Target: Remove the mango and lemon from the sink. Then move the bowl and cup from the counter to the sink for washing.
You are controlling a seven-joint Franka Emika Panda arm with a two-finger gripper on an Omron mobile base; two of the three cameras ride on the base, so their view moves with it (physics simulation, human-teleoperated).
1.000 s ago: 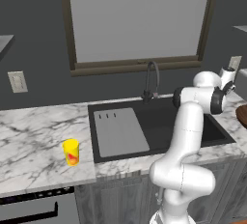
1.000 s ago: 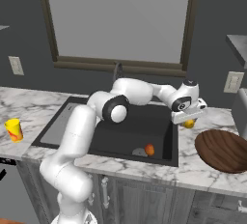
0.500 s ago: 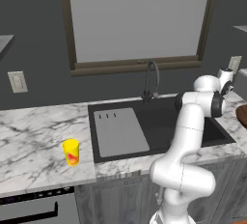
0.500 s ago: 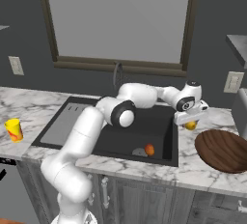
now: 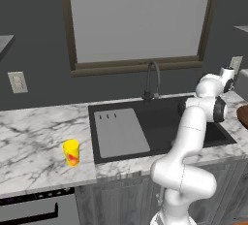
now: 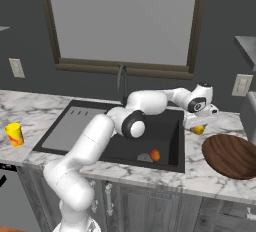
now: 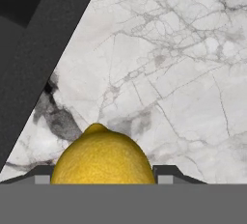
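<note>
My gripper hangs just over the counter to the right of the sink, shut on the yellow lemon. The hand view has the lemon wedged between the two fingertips, with white marble counter close beneath. An orange-red mango lies in the sink near its front right corner. The brown wooden bowl rests on the counter right of the gripper. Far left on the counter stands the yellow cup, also visible in the left base view, cup.
A grey ribbed drainboard covers the sink's left part, and the dark arched faucet rises behind the basin. The sink's dark edge runs along the left of the hand view. A wall outlet sits behind the gripper.
The gripper has carried the lemon a little further right and slightly lower, from the sink's edge to above the counter beside the bowl.
</note>
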